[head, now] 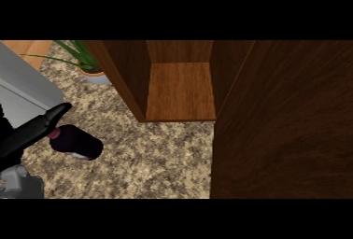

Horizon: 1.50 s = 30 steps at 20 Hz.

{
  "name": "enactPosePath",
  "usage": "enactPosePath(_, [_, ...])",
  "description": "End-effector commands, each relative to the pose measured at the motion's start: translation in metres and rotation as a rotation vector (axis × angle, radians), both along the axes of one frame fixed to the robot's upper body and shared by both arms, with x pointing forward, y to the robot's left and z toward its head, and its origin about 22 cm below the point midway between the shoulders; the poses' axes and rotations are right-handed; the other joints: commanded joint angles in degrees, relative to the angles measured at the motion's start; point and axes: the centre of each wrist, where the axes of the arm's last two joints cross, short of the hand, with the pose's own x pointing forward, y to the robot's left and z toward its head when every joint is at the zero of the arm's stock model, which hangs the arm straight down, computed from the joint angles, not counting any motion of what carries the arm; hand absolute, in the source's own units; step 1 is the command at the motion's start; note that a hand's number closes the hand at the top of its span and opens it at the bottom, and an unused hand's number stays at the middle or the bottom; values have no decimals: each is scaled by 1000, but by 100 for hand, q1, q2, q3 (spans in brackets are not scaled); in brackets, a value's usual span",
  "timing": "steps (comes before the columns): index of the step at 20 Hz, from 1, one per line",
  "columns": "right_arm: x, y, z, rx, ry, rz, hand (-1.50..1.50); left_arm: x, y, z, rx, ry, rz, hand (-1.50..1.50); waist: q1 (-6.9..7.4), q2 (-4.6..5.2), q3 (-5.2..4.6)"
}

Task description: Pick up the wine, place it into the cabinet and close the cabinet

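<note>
A black robot hand (31, 130) enters from the left edge of the head view, its long straight fingers stretched out over the neck of the wine (77, 142), a dark bottle with a maroon top and a pale patch near its base. The fingers look extended rather than curled, touching or lying just above the bottle's upper end; whether they truly rest on it cannot be told. This is the left robot hand, joined to a grey forearm (19, 183) at the lower left corner. The wine stands on the speckled, granite-like bench (151, 163), mottled in beige and brown, well short of the cabinet (180, 91). The cabinet is of warm, grained wood, its interior shelf bare and lit, its dark door (283, 126) swung open and filling the right side of the view. Behind the bottle, near the cabinet's left wall, a green-leaved plant (81, 56) sits in a pale round pot. A grey slab-like surface (27, 88) slants along the left edge.
</note>
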Motion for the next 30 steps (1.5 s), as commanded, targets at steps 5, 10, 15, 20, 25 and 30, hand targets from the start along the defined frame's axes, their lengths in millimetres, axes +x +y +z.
enactPosePath(5, [-35,-13,15,-3,64,64,-150,50,-12,11,-130,17,67,-150,46,-14,4])
enactPosePath(10, [-28,-13,27,6,55,69,-150,52,-39,31,-131,13,80,-150,84,-17,6])
enactPosePath(15, [-27,-5,46,11,61,84,-150,48,-53,15,-127,15,76,-150,101,-16,3])
enactPosePath(20, [-33,-18,41,-13,65,75,-150,56,-48,8,-119,44,79,-150,87,-15,4])
enactPosePath(25, [-32,-15,43,-4,58,59,-150,50,-54,17,-104,32,101,-150,88,-17,4])
enactPosePath(30, [-26,-8,50,25,66,84,-150,29,-59,0,-143,68,142,-150,103,-17,3])
